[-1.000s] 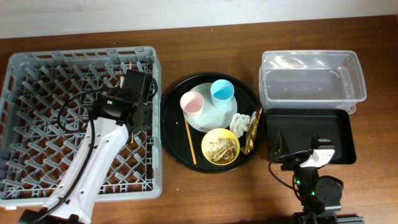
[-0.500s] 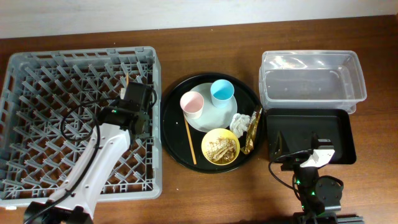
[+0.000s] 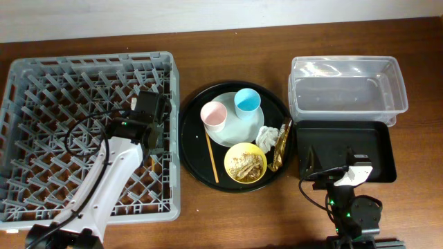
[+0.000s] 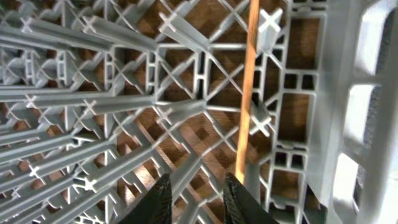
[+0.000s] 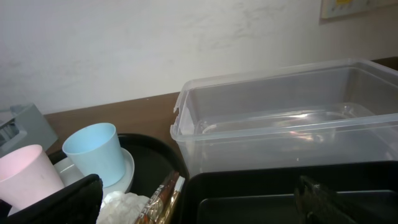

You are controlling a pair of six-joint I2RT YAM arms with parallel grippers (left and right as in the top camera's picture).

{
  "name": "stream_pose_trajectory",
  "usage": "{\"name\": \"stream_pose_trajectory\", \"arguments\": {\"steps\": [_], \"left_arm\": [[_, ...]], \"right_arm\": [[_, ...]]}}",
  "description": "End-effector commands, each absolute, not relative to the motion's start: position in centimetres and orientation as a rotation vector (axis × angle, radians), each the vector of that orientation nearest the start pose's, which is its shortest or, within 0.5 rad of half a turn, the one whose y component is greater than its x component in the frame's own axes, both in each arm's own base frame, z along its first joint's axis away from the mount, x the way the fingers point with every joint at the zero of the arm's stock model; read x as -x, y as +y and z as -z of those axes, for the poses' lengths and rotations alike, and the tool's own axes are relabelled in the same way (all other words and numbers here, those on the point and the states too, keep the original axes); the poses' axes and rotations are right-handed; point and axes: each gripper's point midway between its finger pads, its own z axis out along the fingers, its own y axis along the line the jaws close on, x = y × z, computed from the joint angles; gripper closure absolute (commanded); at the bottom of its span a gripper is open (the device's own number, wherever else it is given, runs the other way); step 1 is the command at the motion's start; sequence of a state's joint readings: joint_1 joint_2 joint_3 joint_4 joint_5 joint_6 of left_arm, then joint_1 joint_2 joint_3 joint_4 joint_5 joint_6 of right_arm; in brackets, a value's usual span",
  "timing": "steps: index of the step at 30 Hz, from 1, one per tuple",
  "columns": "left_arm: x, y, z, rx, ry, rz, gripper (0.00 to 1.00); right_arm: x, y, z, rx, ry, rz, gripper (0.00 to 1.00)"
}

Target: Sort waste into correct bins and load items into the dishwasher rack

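Rack w/ 1 chopstick left, round tray mid, tub right.

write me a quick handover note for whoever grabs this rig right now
Left gripper: open over the dishwasher rack, holding nothing; one chopstick rests in the rack by its wall nearest the round black tray.
Right gripper: open, empty, over the black rectangular tray.
Done: that one chopstick loaded.
To do: second chopstick, pink cup, blue cup, plate and yellow bowl, all on the round tray, go to the rack; napkin, gold wrapper and the bowl's food scraps go to the bins. Clear tub looks empty.
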State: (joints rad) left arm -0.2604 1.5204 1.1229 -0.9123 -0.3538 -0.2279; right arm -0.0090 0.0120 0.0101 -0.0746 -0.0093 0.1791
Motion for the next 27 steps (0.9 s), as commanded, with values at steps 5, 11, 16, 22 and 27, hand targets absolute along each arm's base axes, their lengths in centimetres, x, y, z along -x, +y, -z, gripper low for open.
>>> {"name": "stream_pose_trajectory", "arguments": {"steps": [5, 11, 16, 22, 27], "left_arm": [[-32.3, -12.8, -21.8, -0.131, 2.592, 0.495, 0.66], [-30.2, -15.7, -20.9, -0.179, 2.651, 0.561, 0.68], [-29.1, -17.7, -15.6, -0.032, 2.775, 0.401, 0.71], [-28.4, -20.8, -10.4, -0.026, 2.86, 0.371, 0.7], [-29.3, -21.2, -6.8, -0.03, 2.905, 0.293, 0.7]], "right_arm": [[-24.6, -0.1, -15.4, -0.143, 1.653, -0.134, 0.01], [-24.6, -0.1, -15.4, -0.143, 1.652, -0.134, 0.01], [-24.6, -0.1, -15.4, -0.143, 1.652, -0.134, 0.01], [-24.6, -0.1, -15.4, -0.143, 1.653, -0.134, 0.01], [-24.6, -0.1, -15.4, -0.143, 1.652, -0.134, 0.01]]}}
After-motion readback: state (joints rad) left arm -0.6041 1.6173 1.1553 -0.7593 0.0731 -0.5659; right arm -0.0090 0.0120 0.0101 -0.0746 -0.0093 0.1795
